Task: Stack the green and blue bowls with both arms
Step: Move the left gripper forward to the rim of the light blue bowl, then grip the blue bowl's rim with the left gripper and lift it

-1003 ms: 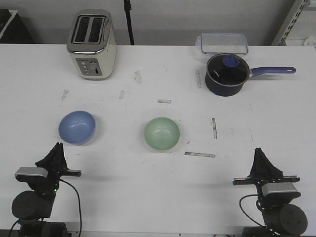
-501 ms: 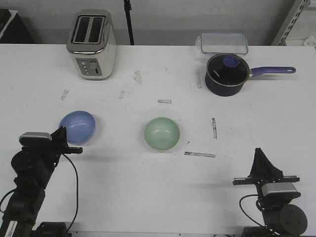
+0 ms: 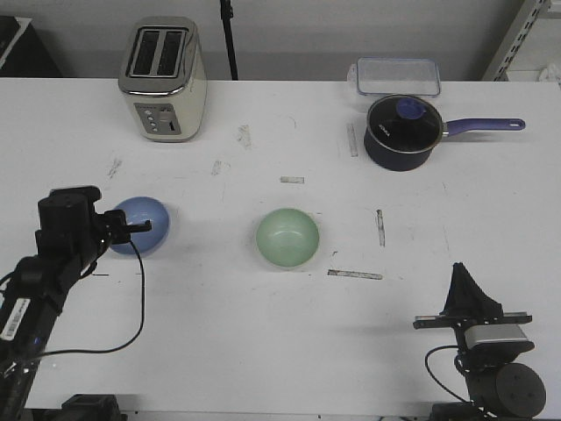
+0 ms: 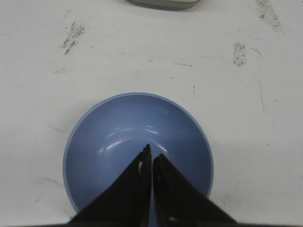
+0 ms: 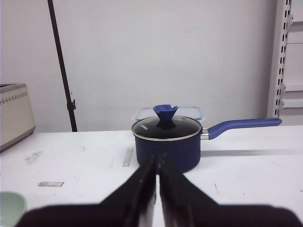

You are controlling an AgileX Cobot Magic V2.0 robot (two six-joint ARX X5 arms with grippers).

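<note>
Hovering over the blue bowl (image 4: 138,152), the left gripper (image 4: 151,156) points its closed fingertips into the hollow.

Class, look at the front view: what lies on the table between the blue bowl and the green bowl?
Nothing: between the blue bowl and green bowl the front view shows only bare table.

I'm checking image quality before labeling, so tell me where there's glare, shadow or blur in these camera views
Front view: even, soft light; the blue bowl and green bowl cast faint shadows to their right. Left wrist view: sharp, with small curved highlights inside the blue bowl, left gripper in dark silhouette. Right wrist view: saucepan in focus, glare on its glass lid, right gripper dark and soft-edged up close.
</note>
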